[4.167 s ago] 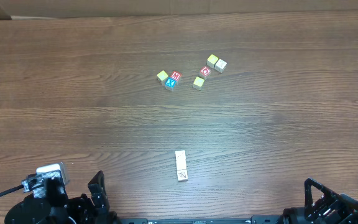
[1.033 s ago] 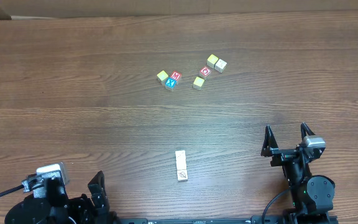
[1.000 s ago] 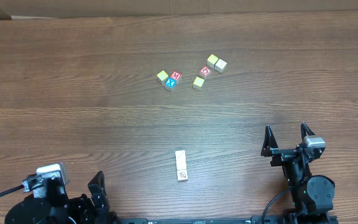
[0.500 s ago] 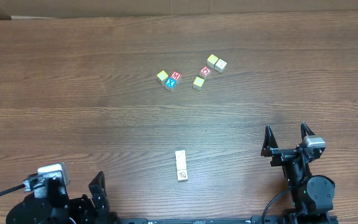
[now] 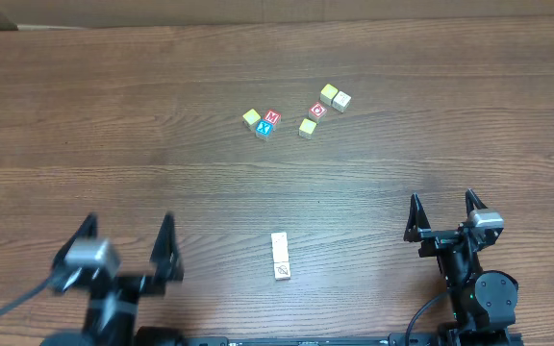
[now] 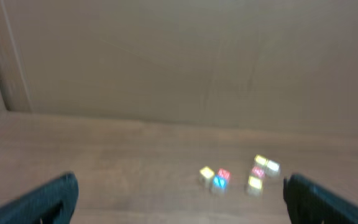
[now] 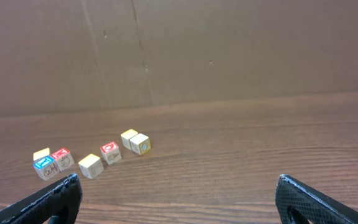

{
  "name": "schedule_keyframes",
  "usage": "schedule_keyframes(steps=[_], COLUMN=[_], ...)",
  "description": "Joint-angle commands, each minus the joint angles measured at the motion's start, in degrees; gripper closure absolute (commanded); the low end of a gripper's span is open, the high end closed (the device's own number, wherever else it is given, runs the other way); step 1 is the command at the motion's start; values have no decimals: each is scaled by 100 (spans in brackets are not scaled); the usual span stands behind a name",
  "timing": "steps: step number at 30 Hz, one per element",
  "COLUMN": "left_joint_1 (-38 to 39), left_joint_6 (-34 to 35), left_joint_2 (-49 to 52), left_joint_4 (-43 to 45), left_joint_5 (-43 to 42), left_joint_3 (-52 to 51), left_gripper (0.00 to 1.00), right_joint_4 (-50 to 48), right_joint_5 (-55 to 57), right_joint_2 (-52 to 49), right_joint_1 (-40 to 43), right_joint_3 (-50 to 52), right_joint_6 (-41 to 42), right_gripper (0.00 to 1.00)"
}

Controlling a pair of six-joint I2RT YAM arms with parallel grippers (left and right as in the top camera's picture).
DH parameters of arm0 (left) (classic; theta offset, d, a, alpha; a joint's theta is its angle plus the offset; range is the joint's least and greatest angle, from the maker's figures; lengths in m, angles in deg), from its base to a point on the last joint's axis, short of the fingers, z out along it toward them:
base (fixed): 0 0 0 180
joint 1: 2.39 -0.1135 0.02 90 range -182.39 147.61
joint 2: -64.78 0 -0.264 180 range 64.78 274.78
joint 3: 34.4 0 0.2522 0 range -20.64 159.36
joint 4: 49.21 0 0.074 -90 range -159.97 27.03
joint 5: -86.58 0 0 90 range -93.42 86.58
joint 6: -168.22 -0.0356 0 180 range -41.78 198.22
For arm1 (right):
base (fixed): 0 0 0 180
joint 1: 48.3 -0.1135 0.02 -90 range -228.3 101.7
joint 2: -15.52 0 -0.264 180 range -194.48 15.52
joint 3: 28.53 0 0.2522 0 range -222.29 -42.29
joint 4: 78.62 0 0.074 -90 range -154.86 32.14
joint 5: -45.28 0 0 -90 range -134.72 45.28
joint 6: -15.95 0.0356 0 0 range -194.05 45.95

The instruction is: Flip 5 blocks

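The two arms sit at the near edge of the wooden table [image 5: 85, 115]. The left end effector [image 5: 128, 227] is over the near-left part of the table. Its two fingers are spread wide with nothing between them, and its outline is smeared in the overhead view. The right end effector [image 5: 441, 202] is at the near right, jaws likewise wide apart and empty, fingers pointing toward the far edge.

The blocks [image 5: 317, 110] lie well apart from both end effectors, in a loose cluster at the far middle of the table. On the cluster's left, a yellow-topped block [image 5: 251, 118] sits just beside a red block [image 5: 271, 117] bearing a white M. A blue block [image 5: 264, 129] touches that red one on its near side. To the right lies a second yellow block [image 5: 307, 127], then a red block with an O [image 5: 317, 110]. Farthest off is a touching pair, one yellow [image 5: 328, 93] and one cream [image 5: 341, 100].

A short cream row of blocks [image 5: 280, 256] lies end to end near the table's front, between the two end effectors. It has a black marking on its nearest top face (how many blocks make it up is hard to tell).

From the right wrist, the cluster shows at the left, far beyond the dark fingers [image 7: 48, 199], with a plain brown wall [image 7: 229, 50] behind the table. The left wrist view is blurred, and the cluster appears there only as coloured specks.
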Motion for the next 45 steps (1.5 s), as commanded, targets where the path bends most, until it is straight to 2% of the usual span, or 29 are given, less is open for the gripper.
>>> schedule_keyframes(steps=[1, 6, 10, 15, 20, 25, 45], left_joint_1=[-278, -313, -326, -330, -330, -330, -330], left_joint_6=[-151, -153, -162, -160, -387, -612, -546], left_joint_2=[-221, -708, -979, -1095, -1095, -1095, -1088], left_joint_4=[887, 2667, 3178, 3206, 2874, 2872, 2892], left_joint_5=[-737, -1029, -927, -584, -378, -376, -420], left_joint_3=[-1285, -2970, -3659, -4063, -4085, -4085, -4085], left_gripper=[0, 0, 0, 0, 0, 0, 0], right_joint_4=[-44, -44, -44, -44, -44, -44, -44], right_joint_5=[52, 52, 52, 55, 52, 52, 55], right_joint_2=[68, 68, 68, 68, 68, 68, 68], right_joint_1=[-26, -26, -26, -26, -26, -26, -26], right_joint_3=[61, 61, 61, 61, 61, 61, 61], right_joint_6=[-22, -20, -22, -22, -22, -22, -22], right_gripper=[0, 0, 0, 0, 0, 0, 0])
